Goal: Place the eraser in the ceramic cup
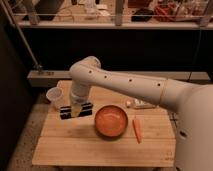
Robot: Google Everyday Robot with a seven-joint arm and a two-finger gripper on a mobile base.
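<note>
Camera view: pincer (pixel 76 111) clamps eraser (pixel 65 113) mid-bar, btwn ceramic cup (pixel 54 95) & orange bowl (pixel 111 121).

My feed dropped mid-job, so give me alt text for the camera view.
The gripper holds the black eraser crosswise, close beside the white cup, over a wooden table. An orange bowl, a carrot and a white packet lie to the right.
</note>
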